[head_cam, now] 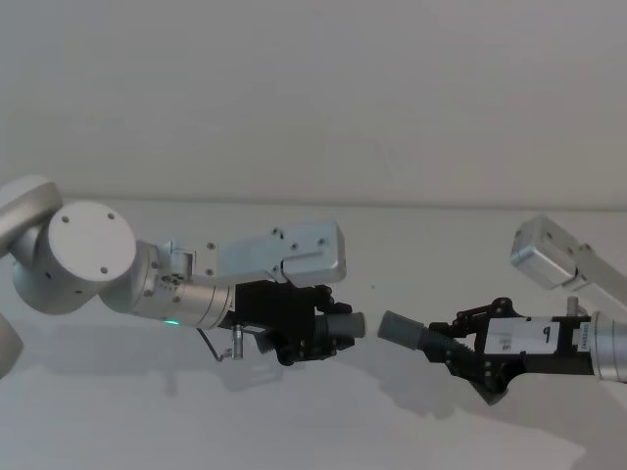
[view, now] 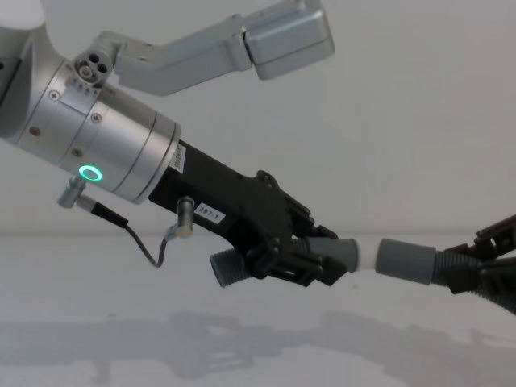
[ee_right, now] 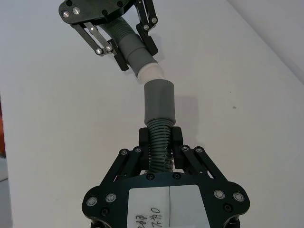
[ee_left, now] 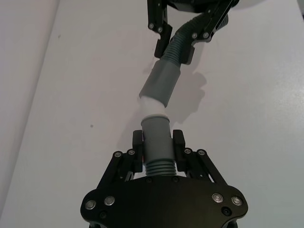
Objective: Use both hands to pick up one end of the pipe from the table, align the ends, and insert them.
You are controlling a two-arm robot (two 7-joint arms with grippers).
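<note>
Both pipe pieces hang above the white table (head_cam: 294, 421), tip to tip. My left gripper (head_cam: 328, 333) (ee_left: 157, 142) (view: 310, 262) is shut on the ribbed piece whose grey collar (ee_left: 156, 135) ends in a pale narrow tip (ee_left: 153, 108) (view: 367, 254). My right gripper (head_cam: 460, 348) (ee_right: 161, 140) is shut on the ribbed part of the other piece, behind its wider grey socket (ee_right: 159, 102) (head_cam: 400, 328) (view: 407, 260). The pale tip (ee_right: 152, 72) meets the socket's mouth. The two pieces stand at a slight angle to each other.
The silver camera brackets (head_cam: 284, 257) (head_cam: 563, 257) stick out above each wrist. A thin cable (view: 145, 242) loops under the left wrist. The pale grey wall (head_cam: 313, 98) rises behind the table.
</note>
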